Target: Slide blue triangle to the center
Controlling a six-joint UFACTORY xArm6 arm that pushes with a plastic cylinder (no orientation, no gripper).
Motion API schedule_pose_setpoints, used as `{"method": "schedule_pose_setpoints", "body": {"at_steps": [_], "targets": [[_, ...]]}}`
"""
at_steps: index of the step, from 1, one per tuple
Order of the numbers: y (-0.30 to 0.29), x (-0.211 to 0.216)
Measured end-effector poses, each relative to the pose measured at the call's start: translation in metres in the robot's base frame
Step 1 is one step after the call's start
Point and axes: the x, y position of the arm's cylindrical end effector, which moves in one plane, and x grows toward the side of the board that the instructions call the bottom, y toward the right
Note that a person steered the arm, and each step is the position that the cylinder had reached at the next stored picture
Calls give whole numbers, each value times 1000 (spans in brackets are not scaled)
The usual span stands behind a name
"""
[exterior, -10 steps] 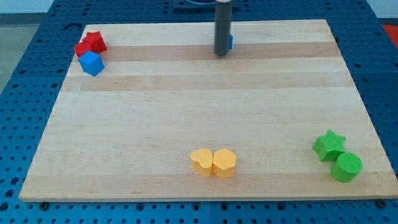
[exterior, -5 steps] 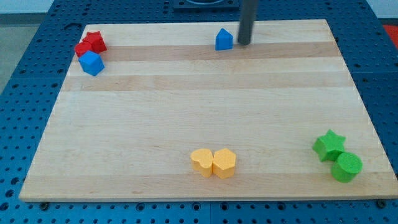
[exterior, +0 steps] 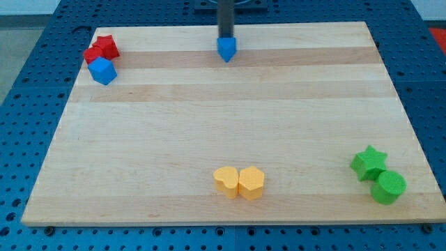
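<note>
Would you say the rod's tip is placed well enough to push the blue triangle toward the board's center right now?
Probably yes: my tip sits just above the blue triangle in the view, seemingly touching it, and no block lies between the triangle and the center.

No readable text, label, brand, number or sign anywhere in view: none on the wooden board (exterior: 230,125), none on the blue perforated surface (exterior: 28,90) around it, none on the blocks, none on the dark rod (exterior: 226,17).
</note>
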Motion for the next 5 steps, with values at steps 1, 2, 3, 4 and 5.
{"method": "schedule_pose_setpoints", "body": {"at_steps": [1, 2, 3, 4, 5], "targets": [[-23, 2], [-23, 2], [-25, 13], [-49, 54], [-61, 85]]}}
